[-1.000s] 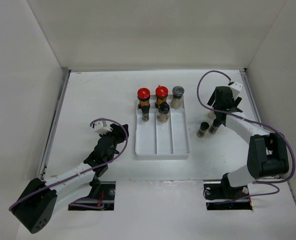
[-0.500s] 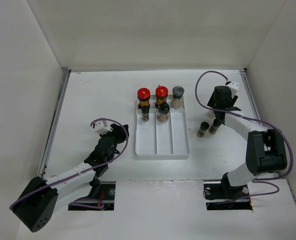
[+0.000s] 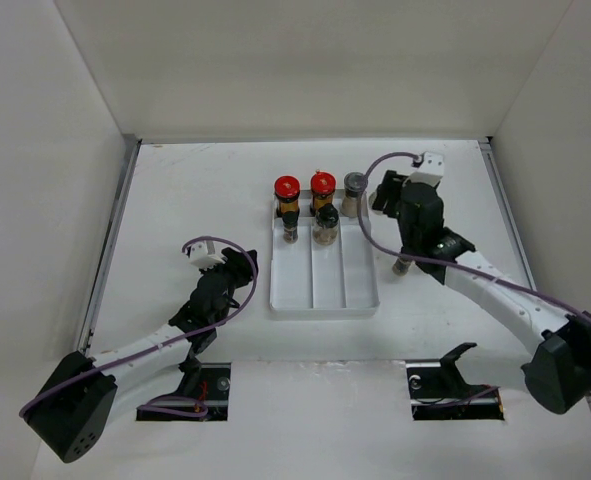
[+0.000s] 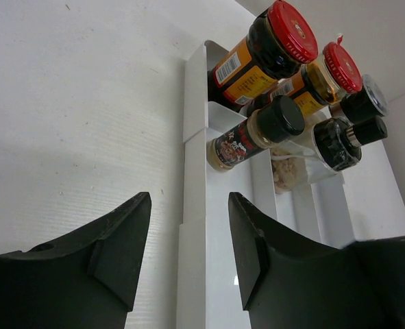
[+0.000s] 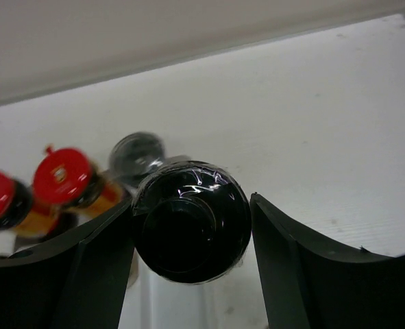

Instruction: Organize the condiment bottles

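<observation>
Two red-capped bottles (image 3: 287, 190) (image 3: 322, 186) and the grey-capped bottle (image 3: 355, 189) stand at the far end of the white tray (image 3: 325, 285). Two black-capped shakers (image 3: 291, 230) (image 3: 326, 225) stand just in front of them. My right gripper (image 3: 383, 197) is right of the grey-capped bottle. It is shut on a black-capped shaker (image 5: 192, 229), whose cap fills the gap between the fingers in the right wrist view. Two more shakers stand on the table right of the tray. My left gripper (image 3: 237, 268) is open and empty, left of the tray.
White walls close the table on the left, back and right. My right arm (image 3: 495, 285) crosses the table right of the tray. In the left wrist view the tray's left wall (image 4: 194, 205) lies between the fingers, with the bottles beyond.
My right gripper has swung left from the far right of the table to beside the tray's back right corner, carrying a black-capped shaker. My left arm has not moved.
</observation>
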{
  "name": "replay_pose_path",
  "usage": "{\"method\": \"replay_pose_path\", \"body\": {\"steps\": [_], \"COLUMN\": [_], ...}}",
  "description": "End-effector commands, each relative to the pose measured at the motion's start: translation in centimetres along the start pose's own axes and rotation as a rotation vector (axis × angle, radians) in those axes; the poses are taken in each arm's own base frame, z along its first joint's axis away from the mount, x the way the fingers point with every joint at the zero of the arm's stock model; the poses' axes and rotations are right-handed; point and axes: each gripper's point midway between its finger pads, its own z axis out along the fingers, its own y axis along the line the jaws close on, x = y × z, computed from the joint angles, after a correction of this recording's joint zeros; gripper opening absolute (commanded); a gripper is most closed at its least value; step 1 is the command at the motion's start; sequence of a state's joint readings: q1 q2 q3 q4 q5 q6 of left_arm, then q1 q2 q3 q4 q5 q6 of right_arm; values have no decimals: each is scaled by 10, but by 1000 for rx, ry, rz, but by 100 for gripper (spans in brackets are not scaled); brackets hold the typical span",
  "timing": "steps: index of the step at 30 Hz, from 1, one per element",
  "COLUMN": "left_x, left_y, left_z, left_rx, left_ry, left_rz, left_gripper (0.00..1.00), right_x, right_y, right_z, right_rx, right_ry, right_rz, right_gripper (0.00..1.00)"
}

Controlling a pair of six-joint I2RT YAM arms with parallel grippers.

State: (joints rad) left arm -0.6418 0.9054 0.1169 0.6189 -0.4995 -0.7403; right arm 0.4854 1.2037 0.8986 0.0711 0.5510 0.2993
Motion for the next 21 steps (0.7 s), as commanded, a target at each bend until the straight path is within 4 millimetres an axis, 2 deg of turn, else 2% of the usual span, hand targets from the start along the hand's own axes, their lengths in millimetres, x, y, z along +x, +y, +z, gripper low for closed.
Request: {"method": "replay_pose_path", "body": {"steps": [1,4,9,16,21], "left_x": [-11,-11,-11,-13,-13], "left_y": [-13,-14,-15,-16,-15], "left_z": [1,0,0,-1,-1], "left_rx": [43,47,52,58,54], "left_ry": [-39,-41,-40,-44,-44], "left_rz": [-35,-37,-36,-38,-38], "left_gripper": [47,47,47,47,47], "right_x": [1,19,41,60,82], "right_y": [37,61,77,75,75], "right_z": [-17,-20,-3,24,37], "right_rx": [-89,-143,-172,-171,-151], "right_ry": [-26,11,57,93,133], "right_rz": [22,12,-38,-40,-59], "right_gripper": [52,52,53,53,55]}}
